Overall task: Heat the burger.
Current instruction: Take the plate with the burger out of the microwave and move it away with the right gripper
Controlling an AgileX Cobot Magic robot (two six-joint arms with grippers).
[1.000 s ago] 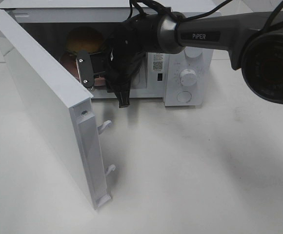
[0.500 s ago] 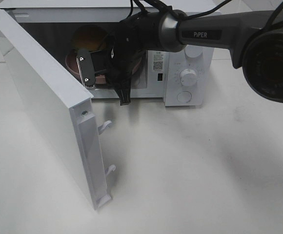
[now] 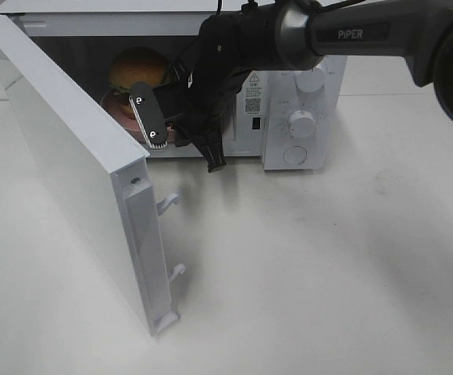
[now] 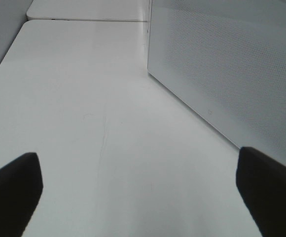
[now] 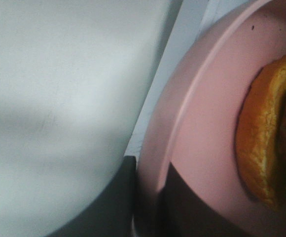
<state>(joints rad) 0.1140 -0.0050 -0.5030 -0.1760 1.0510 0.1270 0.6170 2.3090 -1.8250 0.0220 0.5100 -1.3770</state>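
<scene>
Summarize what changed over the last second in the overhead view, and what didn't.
The right end effector shifted slightly toward the camera and right, still at the microwave opening, closing on the rim of the pink plate. The burger on that plate shows more clearly in the opening. Unchanged: the door stands open, the left end effector is open off to the side.

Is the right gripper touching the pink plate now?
Touching. In the right wrist view the right gripper has a dark finger on each side of the pink plate rim, closed on it. The burger sits on the plate.
</scene>
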